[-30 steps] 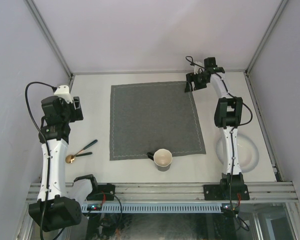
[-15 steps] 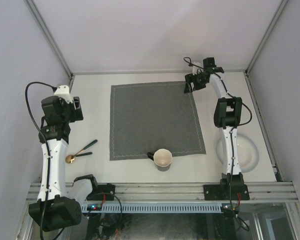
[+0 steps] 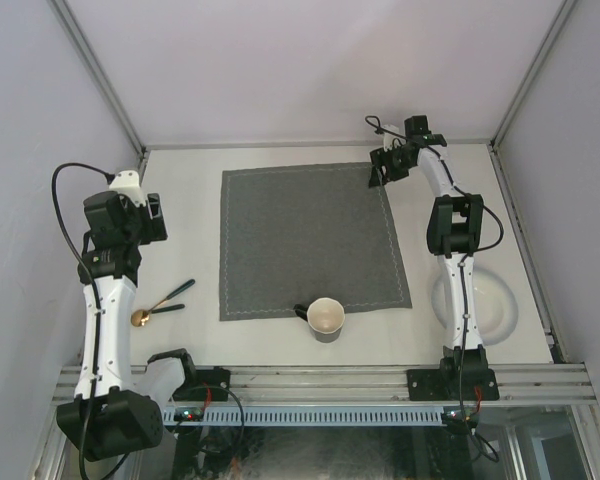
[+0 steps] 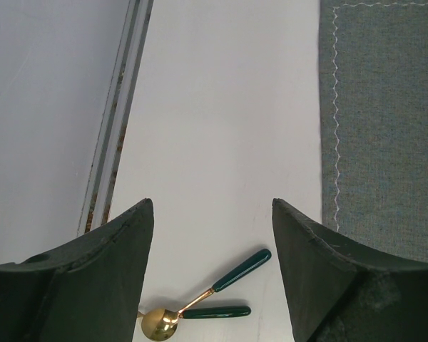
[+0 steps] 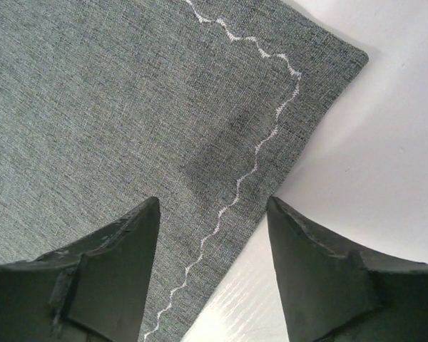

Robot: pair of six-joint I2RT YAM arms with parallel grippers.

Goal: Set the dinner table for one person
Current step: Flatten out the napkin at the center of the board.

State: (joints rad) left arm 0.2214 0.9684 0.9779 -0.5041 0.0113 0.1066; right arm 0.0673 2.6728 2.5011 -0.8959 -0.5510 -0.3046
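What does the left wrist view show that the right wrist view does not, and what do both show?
Only the left wrist: a gold spoon with a dark green handle, a second dark green handle beside it, and a thin aluminium rail. Only the right wrist: a corner of the square grey stitched cloth mat. Both: that mat's white stitching, the off-white dinner table, and open, empty tools: left tool, right tool.

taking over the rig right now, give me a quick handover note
Grippers: left gripper open, empty, above the table left of the grey mat; right gripper open, empty, over the mat's far right corner.
Things: cup at the mat's near edge; gold spoon off the mat, near left; white plate near right, under the right arm.
Done: mat laid flat.
Left: probably placing plate, spoon and cup.
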